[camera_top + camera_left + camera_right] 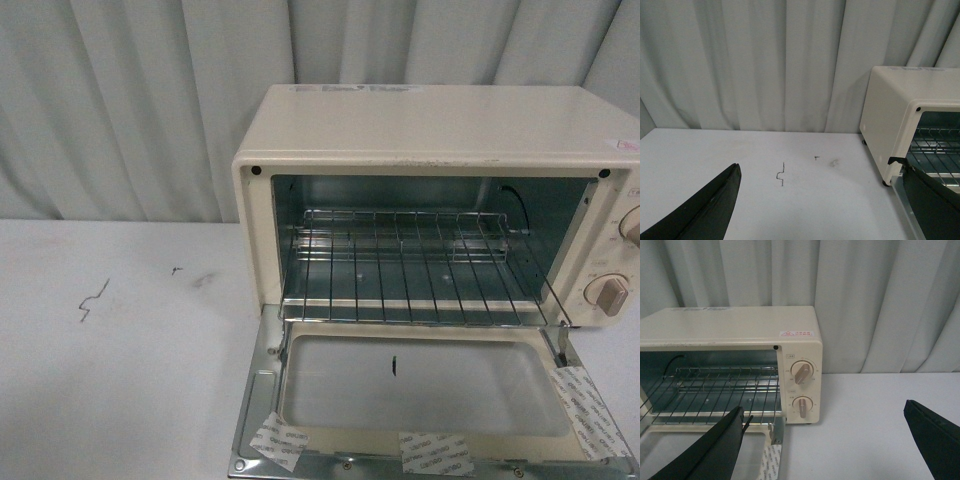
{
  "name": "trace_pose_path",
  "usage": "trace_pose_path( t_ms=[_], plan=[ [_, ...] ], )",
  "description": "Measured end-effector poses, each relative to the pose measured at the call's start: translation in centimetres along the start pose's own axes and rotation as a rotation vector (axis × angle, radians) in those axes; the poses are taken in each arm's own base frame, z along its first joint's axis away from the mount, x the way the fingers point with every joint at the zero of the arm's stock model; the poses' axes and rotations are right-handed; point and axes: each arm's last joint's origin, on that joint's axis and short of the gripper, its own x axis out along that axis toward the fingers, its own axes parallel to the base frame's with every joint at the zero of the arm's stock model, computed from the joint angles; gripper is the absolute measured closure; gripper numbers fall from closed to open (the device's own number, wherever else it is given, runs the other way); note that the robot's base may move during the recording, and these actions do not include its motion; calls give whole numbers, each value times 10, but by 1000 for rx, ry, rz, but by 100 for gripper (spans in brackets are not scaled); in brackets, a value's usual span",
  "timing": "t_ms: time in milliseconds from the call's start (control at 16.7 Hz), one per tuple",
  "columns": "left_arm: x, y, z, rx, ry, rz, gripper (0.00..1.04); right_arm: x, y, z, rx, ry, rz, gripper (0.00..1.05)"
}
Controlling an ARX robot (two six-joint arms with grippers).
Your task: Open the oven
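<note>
1. One oven (430, 130), its door (262, 390) already dropped flat, sits close ahead of the right gripper (823, 407) and ahead and off to one side of the left gripper (815, 164).
2. I judge it a rigid, weighty box with a fragile glass pane; I'd hold the door's free edge.
3. Both grippers are spread wide and empty.

I'm looking at the oven (430, 125): a cream shell, smooth with a soft gloss. Its wire rack (410, 265) is bright, shiny metal. The door (450, 390) has a glass pane in a bare metal frame. The knobs (607, 293) look like matt beige plastic. The table (120, 380) is matt white and scuffed, and the curtain (130, 100) is pleated cloth.
</note>
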Motion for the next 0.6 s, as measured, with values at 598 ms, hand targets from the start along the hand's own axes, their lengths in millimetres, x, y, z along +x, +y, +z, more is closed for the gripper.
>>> trace_pose_path(
  t_ms=[598],
  plan=[
    [0,0,0,0,0,0,7,0,0,0,0,0,0,6]
  ],
)
